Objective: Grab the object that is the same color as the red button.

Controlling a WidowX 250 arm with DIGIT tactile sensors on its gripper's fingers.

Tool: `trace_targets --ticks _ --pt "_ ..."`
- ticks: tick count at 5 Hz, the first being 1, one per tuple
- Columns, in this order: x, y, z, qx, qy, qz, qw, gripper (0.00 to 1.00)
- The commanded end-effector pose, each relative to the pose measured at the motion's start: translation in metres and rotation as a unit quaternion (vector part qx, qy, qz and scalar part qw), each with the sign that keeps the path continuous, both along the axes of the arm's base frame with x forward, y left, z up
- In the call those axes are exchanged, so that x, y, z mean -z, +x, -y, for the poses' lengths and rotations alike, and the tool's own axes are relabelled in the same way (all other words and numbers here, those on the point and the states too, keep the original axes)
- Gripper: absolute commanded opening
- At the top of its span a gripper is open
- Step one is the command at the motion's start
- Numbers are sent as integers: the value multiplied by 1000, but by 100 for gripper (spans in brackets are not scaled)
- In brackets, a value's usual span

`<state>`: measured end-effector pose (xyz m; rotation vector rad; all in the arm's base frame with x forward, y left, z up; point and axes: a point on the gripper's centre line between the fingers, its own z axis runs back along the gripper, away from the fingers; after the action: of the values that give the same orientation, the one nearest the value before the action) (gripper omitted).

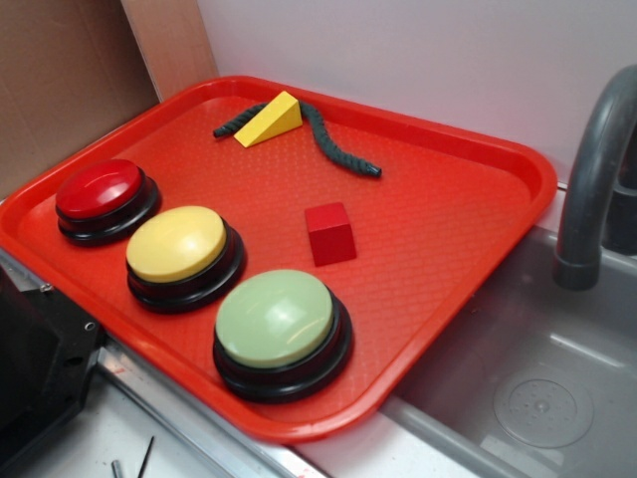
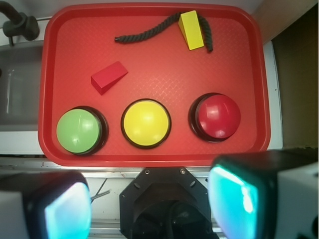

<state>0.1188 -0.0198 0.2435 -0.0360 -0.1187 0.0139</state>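
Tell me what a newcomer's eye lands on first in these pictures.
Three big dome buttons line the near edge of the red tray: the red button, a yellow button and a pale green button. Behind them sits the small red block, and at the back a yellow wedge rests on a dark rope.

fingers [image 2: 234, 199]: two bulky blurred blocks at the 7 and 5 o'clock corners of the wrist view, white-grey outer shells, dark edges
inner faces: glossy pads glowing pale cyan to teal, rounded corners, brighter toward the middle
gap: wide, with the mount showing between the two blocks
mount [image 2: 167, 199]: black, roughly eight-sided plate at 6 o'clock, matte finish, a round dark hollow in its centre
screws: small ones near the plate's top edge, two visible
exterior view: a black angular body part [image 1: 40, 368] at 8 o'clock, flat matte panels, a small screw or rivet on its upper edge, details too dark to tell
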Motion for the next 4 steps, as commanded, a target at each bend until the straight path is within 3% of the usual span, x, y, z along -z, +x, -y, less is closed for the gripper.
trace_targets --ticks 1,2,3,4 --pt "0 0 0 0 0 0 1000 100" --pt "7 9 1 -64 6 -23 998 100" --pt "20 22 6 -113 28 -30 993 100" --pt "40 39 9 -175 32 -36 983 100"
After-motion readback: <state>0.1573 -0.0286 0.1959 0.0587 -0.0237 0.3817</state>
